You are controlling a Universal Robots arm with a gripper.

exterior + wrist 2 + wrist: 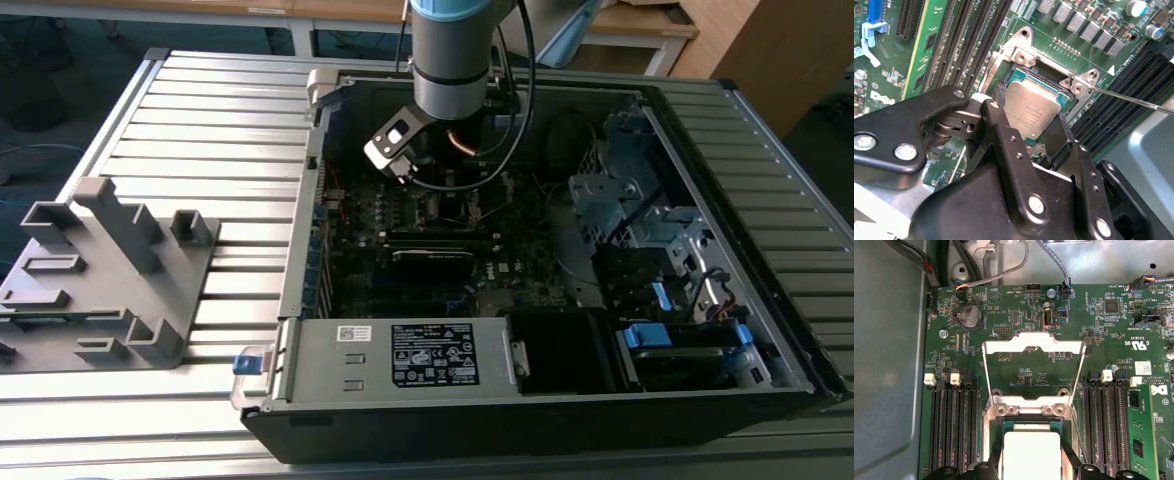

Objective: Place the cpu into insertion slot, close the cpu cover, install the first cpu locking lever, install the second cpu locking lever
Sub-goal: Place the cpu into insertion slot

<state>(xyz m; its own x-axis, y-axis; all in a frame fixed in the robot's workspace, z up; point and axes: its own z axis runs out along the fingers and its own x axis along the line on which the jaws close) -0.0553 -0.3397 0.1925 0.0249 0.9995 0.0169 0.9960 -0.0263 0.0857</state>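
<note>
Cpu [1035,114] in end effector [1029,111], prob. over insertion slot [1023,75]

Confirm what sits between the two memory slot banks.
The insertion slot with the cpu at it, plus the foot of the open cpu cover, in the first wrist view.

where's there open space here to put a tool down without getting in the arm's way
Bare ribbed tabletop lies between the grey fixture and the case wall, and beyond the fixture toward the far edge. Inside the case it is crowded: the arm hangs over the insertion slot, with cables and the drive cage alongside.
</note>
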